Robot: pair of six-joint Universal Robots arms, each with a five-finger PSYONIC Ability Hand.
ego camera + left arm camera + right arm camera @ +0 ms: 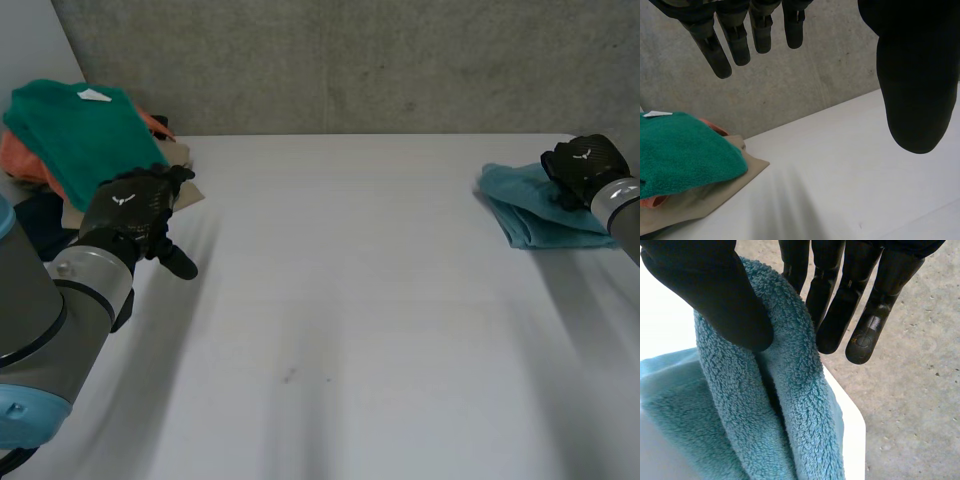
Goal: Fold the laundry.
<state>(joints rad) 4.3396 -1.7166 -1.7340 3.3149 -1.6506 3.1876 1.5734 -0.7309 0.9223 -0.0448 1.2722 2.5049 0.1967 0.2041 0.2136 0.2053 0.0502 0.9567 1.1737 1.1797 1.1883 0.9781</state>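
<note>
1 folded blue towel (520,212) lies at the far right of the surface (350,300), long axis left to right, slanting nearer rightward. The right hand (580,165) pinches its raised fold between thumb and fingers. 1 laundry pile (30,165), topped by 1 green towel (85,135), sits far left. The left hand (125,210) hovers just beside the pile, fingers straight and empty.

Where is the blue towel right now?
In the head view the blue towel lies at the far right of the table, near the concrete wall; the right hand pinches a fold of it.
</note>
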